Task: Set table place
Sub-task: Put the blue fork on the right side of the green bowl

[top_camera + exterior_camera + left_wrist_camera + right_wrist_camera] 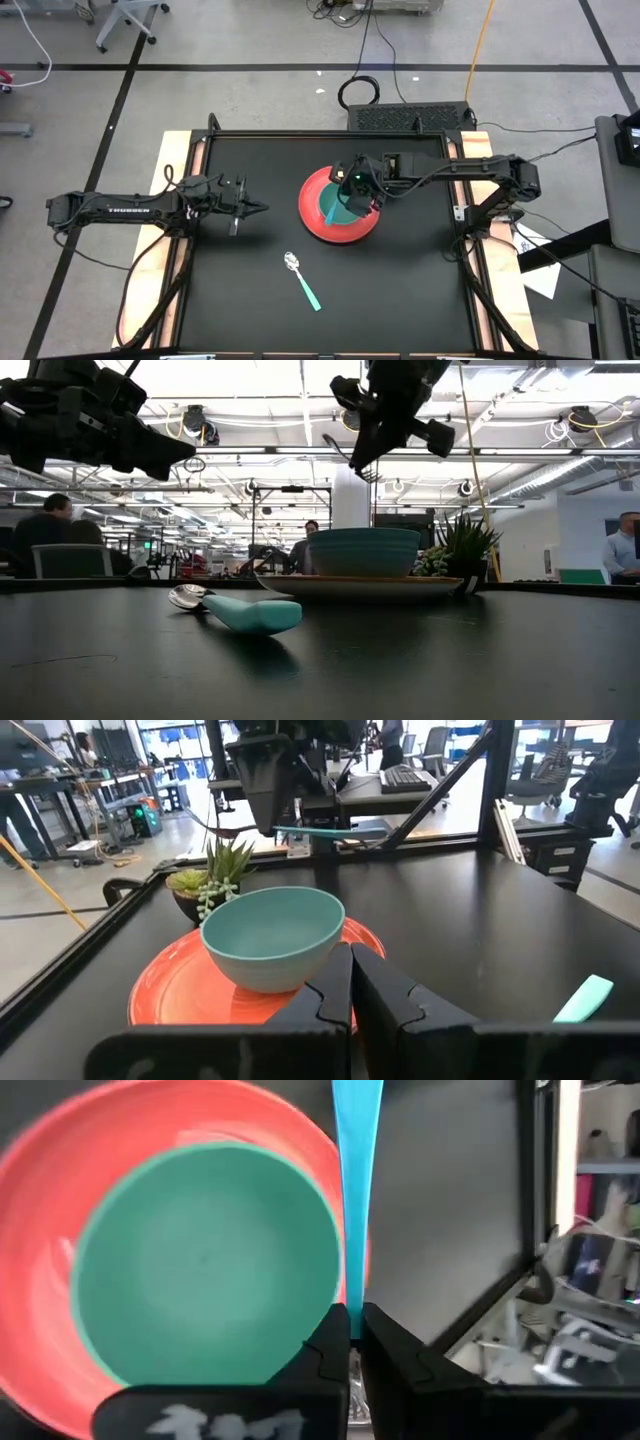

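Black table (250, 300) carries the red plate (312, 222) at frame centre, teal bowl (338, 212) on it — directly under the right gripper (352, 203), clamped on a teal utensil (356, 1190) held roughly level; left gripper (255, 208) closed, empty, left of the plate.

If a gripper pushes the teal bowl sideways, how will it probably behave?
The teal bowl sits on the smooth red plate, so it would probably slide rather than tip. It looks rigid, wide and low. Pushed far, it might drop off the plate's rim.

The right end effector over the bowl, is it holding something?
Yes. The right end effector pinches a teal-handled utensil by one end of its handle; its other end is in view.
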Available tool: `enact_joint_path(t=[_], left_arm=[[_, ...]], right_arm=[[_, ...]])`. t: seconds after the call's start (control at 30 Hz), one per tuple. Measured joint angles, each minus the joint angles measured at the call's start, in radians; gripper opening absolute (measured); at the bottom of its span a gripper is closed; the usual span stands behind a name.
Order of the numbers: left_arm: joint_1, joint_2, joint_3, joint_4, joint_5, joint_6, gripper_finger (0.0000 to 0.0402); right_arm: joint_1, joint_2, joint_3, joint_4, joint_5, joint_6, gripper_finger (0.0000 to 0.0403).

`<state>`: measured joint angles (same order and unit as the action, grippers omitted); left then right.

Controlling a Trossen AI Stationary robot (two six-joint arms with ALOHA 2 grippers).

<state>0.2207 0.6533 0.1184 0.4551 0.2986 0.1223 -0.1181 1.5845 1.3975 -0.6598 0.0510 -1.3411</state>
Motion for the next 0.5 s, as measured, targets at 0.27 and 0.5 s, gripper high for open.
enact_joint_path(t=[0.27,0.5], left_arm=[[0.0,0.0,0.0,-0.02,-0.005,0.0,0.0015],[0.0,0.0,0.0,-0.027,-0.012,0.0,0.0015]], right_arm=[[0.049,-0.008,-0.001,-0.208,0.052,0.095,0.0],[0.069,-0.01,-0.002,-0.38,0.078,0.189,0.0]])
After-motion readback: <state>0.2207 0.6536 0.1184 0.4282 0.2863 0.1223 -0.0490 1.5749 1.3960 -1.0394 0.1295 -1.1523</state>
